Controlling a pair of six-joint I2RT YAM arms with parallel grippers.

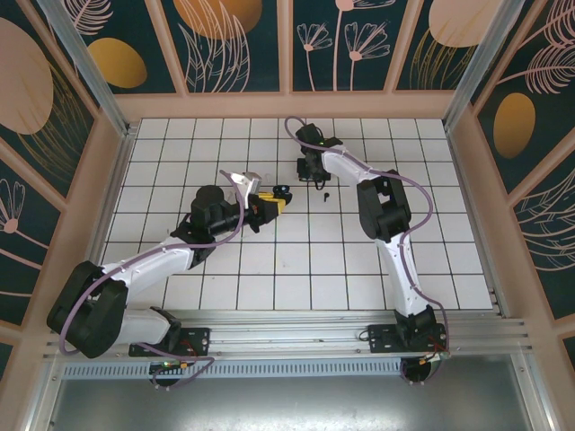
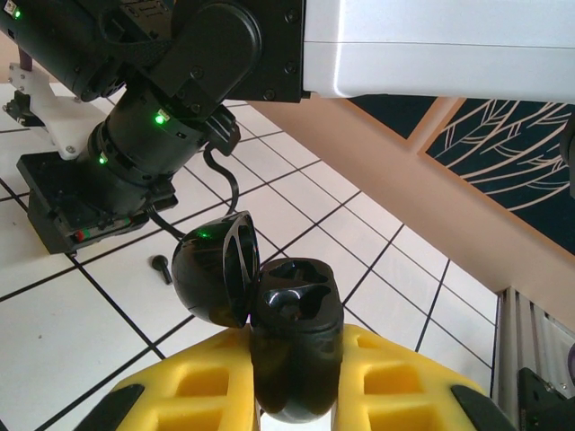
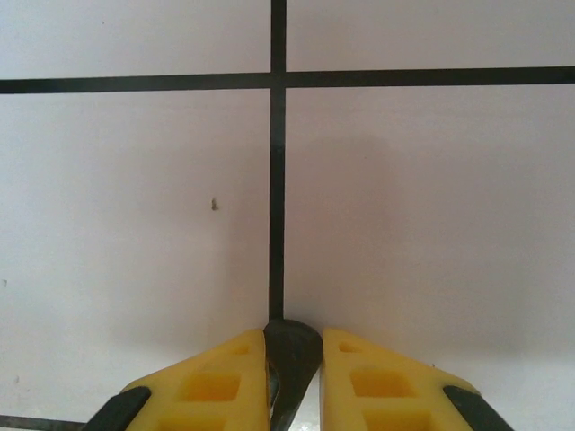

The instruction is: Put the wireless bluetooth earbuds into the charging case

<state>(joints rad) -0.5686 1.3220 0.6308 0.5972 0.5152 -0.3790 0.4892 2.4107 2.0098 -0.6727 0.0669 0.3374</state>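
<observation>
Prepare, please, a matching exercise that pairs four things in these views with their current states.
Things:
1. charging case
2. case lid
3. black earbud in the left wrist view
4. dark piece in the right wrist view

States:
A. lying on a white tile
B. swung open
C. pinched in the right gripper
D. clamped in the left gripper

Pairs: 1-D, 2-B, 3-A, 4-C.

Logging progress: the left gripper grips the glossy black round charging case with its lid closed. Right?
Not quite. The left wrist view shows the lid swung open; the left gripper does grip the glossy black round charging case.
</observation>
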